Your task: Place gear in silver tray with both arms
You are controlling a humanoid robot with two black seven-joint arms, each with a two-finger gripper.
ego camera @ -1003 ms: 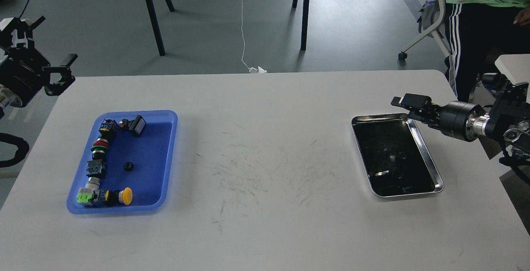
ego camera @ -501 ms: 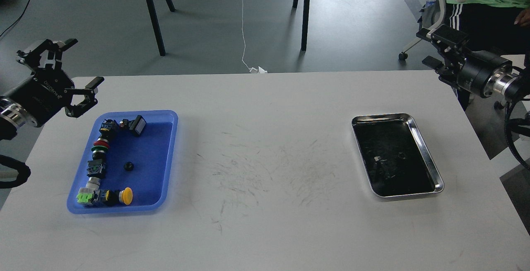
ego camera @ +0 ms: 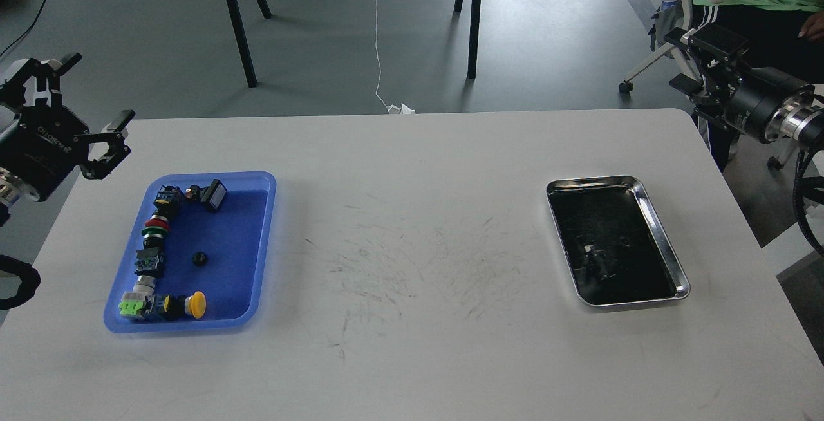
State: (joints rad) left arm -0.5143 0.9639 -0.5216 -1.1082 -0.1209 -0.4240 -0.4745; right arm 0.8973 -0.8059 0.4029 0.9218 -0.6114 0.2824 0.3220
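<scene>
Small dark gear (ego camera: 200, 258) lying in the blue tray (ego camera: 262, 241) on the table's (ego camera: 412, 344) left, below and to the right of the left gripper (ego camera: 71, 112), which hovers wide open and empty off the table's left edge, by far the nearer arm. Silver tray (ego camera: 669, 250) well apart on the right, long axis running near to far, bottom seemingly bare. Right gripper (ego camera: 698, 60) raised beyond the far right corner, fingers parted, holding nothing.

Left pincer (ego camera: 78, 107) agape; right pincer (ego camera: 695, 60) raised.
</scene>
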